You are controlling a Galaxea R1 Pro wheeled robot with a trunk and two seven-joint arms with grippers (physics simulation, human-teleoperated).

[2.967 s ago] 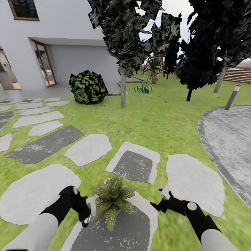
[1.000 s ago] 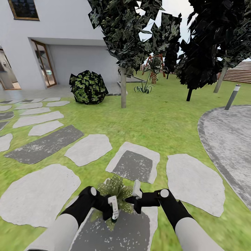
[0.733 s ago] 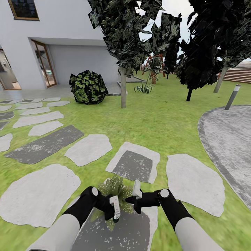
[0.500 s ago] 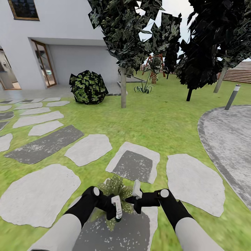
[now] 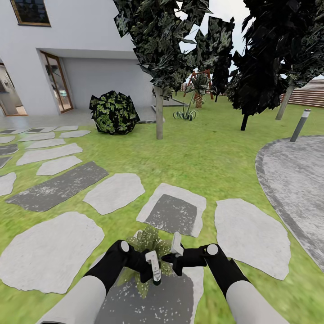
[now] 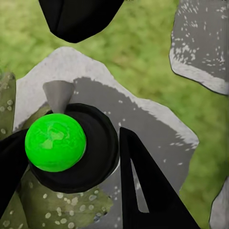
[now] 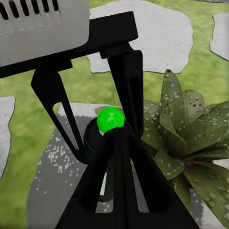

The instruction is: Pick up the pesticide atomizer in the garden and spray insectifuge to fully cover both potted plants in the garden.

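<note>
Atomizer (image 5: 154,266) shifted right, over plant (image 5: 148,243).

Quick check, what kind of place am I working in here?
A house's garden, by the look of it: green lawn crossed by flat stepping stones, trees, a round bush, and a white house wall behind.

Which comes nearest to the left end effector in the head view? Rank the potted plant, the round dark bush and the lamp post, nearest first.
1. The potted plant, right beside the left end effector, between both arms.
2. The round dark bush, far ahead by the house wall.
3. The lamp post, far off to the right by the patio; close to the bush in rank.
</note>
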